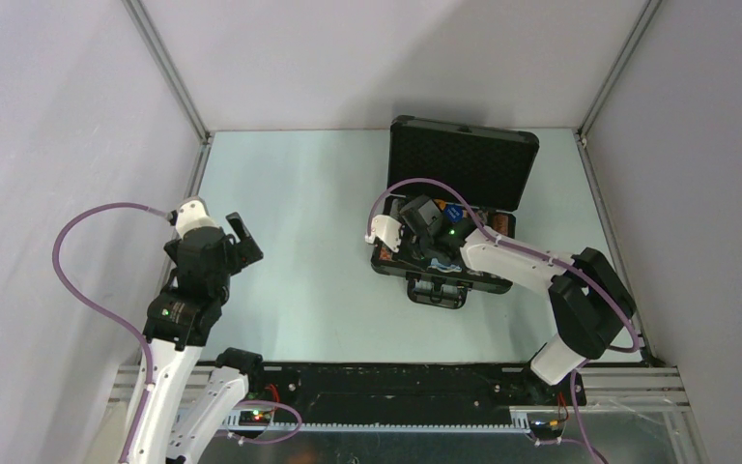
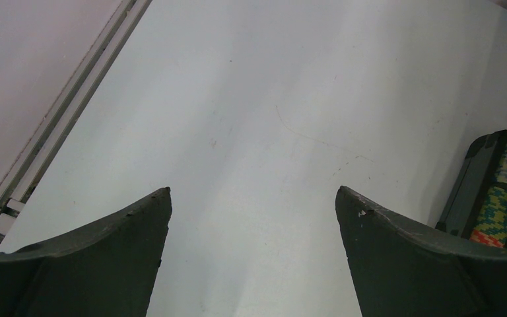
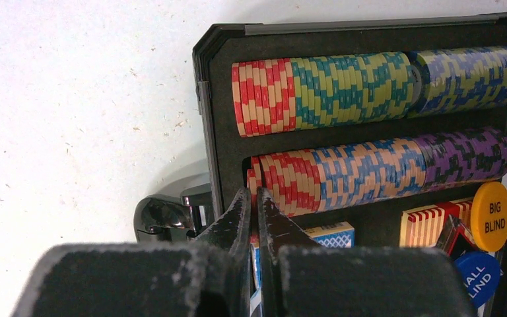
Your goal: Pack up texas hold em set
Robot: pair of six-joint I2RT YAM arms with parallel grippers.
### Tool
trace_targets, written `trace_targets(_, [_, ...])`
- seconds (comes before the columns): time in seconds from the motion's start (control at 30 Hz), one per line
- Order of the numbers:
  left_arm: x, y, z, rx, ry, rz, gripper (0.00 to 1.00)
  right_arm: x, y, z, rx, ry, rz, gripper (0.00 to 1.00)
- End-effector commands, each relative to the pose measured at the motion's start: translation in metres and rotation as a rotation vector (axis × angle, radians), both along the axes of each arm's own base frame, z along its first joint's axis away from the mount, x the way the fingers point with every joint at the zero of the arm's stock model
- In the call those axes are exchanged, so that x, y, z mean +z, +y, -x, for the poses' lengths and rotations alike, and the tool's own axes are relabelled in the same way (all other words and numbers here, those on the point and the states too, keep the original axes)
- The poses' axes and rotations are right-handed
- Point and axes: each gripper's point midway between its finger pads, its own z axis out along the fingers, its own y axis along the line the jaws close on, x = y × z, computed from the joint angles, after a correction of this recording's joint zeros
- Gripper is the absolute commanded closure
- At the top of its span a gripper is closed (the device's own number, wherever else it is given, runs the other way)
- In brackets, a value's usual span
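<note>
Right end effector (image 3: 252,199), pinched closed, over case (image 3: 219,132) holding two chip rows (image 3: 370,86).

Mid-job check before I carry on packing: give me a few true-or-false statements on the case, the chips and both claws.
1. The case lid stands open. True.
2. The left claw is shut on a chip. False: it is wide open over the table, holding nothing.
3. The right claw is at the case, its jaws almost together. True.
4. The yellow button reads SMALL BLIND. False: it reads BIG BLIND.
5. Only one line of chips lies in the case. False: two chip rows show, one behind the other.
</note>
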Motion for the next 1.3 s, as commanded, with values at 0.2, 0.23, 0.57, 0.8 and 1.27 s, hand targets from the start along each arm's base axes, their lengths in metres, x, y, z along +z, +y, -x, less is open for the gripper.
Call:
trace_targets(0.2, [0.007, 0.002, -0.002, 0.015, -0.023, 0.006, 0.02, -0.021, -0.008, 0.002, -0.008, 0.048, 0.061, 0.95])
trace_targets(0.23, [0.007, 0.002, -0.002, 0.015, -0.024, 0.007, 0.02, -0.021, -0.006, 0.002, -0.004, 0.05, 0.055, 0.95])
trace_targets(0.57, [0.007, 0.002, -0.002, 0.016, -0.024, 0.007, 0.02, -0.019, -0.006, 0.003, 0.004, 0.048, 0.051, 0.82])
trace_targets(0.8, [0.007, 0.002, -0.002, 0.016, -0.024, 0.007, 0.02, -0.01, -0.006, 0.004, 0.006, 0.038, 0.035, 0.71])
trace_targets(1.27, [0.007, 0.002, -0.002, 0.015, -0.023, 0.006, 0.02, 0.016, 0.001, -0.003, -0.003, -0.022, -0.035, 0.66])
